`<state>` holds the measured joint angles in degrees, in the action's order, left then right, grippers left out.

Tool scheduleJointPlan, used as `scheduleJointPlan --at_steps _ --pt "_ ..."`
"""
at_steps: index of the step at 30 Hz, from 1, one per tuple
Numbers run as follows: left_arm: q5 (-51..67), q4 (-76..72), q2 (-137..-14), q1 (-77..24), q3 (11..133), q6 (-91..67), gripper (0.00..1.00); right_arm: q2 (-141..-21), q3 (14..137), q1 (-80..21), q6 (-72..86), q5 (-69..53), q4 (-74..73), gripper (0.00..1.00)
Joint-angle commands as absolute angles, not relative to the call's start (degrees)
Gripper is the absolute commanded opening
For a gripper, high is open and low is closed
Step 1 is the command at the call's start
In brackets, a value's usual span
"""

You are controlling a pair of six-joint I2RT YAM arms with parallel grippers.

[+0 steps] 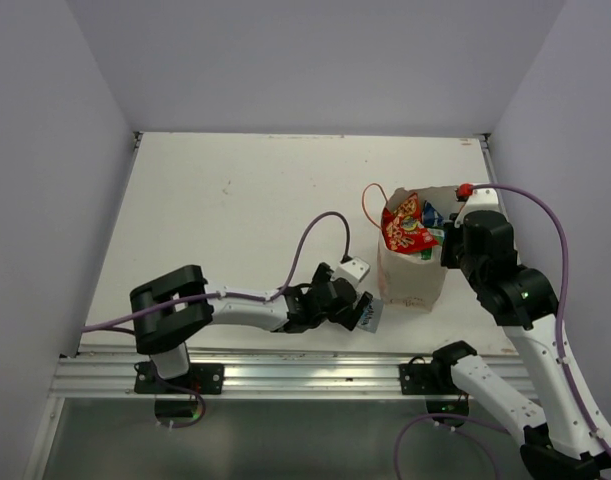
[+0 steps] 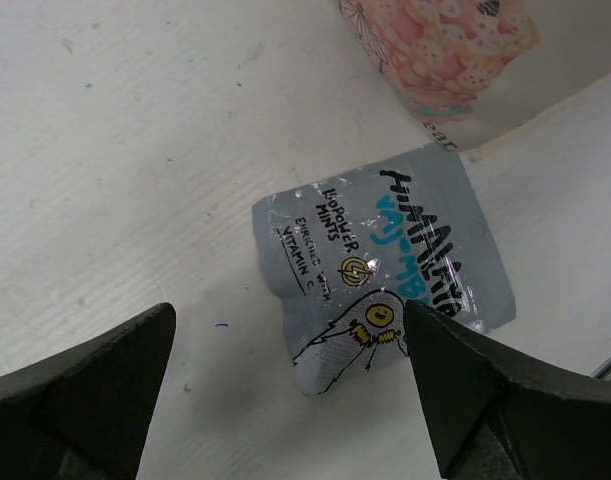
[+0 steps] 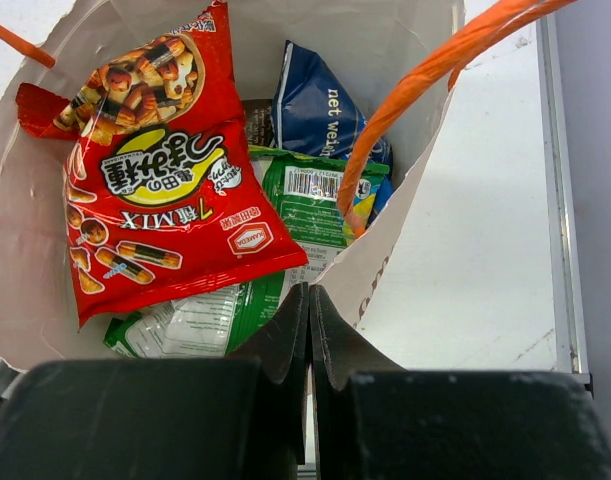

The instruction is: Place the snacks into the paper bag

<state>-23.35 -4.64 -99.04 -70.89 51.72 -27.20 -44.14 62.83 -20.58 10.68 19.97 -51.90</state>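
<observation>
The white paper bag (image 1: 417,288) stands at the table's near right and holds a red snack packet (image 1: 405,228) and others. In the right wrist view I see into the bag (image 3: 390,255): the red packet (image 3: 155,180), a blue one (image 3: 320,100) and a green one (image 3: 305,200). My right gripper (image 3: 309,292) is shut on the bag's near rim. A silver-blue packet (image 2: 385,260) lies flat on the table beside the bag's base (image 2: 445,50). My left gripper (image 2: 290,320) is open just above it, one finger over its edge, not touching it.
The bag's orange-red string handle (image 3: 425,80) arches over its opening. The silver-blue packet (image 1: 373,318) lies close to the table's front edge and the metal rail (image 1: 285,375). The left arm's purple cable (image 1: 320,235) loops over the table.
</observation>
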Motion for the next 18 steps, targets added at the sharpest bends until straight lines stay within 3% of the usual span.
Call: scheduleJointPlan --at_steps 1,14,16,18 --pt "-21.36 -7.64 -100.63 -72.16 53.96 -28.83 1.00 -43.77 63.46 -20.74 10.37 19.34 -51.15 0.00" --pt "-20.39 -7.73 -107.13 -74.79 58.19 -28.48 1.00 -43.24 63.19 -20.74 10.46 19.34 -51.07 0.00" --pt "-19.78 -8.00 -107.66 -74.88 58.36 -28.30 0.91 -43.15 63.19 -20.74 10.46 19.42 -51.06 0.00" --pt "-19.60 -7.91 -108.19 -74.88 58.54 -28.13 0.66 -43.07 63.19 -20.74 10.55 19.42 -51.15 0.00"
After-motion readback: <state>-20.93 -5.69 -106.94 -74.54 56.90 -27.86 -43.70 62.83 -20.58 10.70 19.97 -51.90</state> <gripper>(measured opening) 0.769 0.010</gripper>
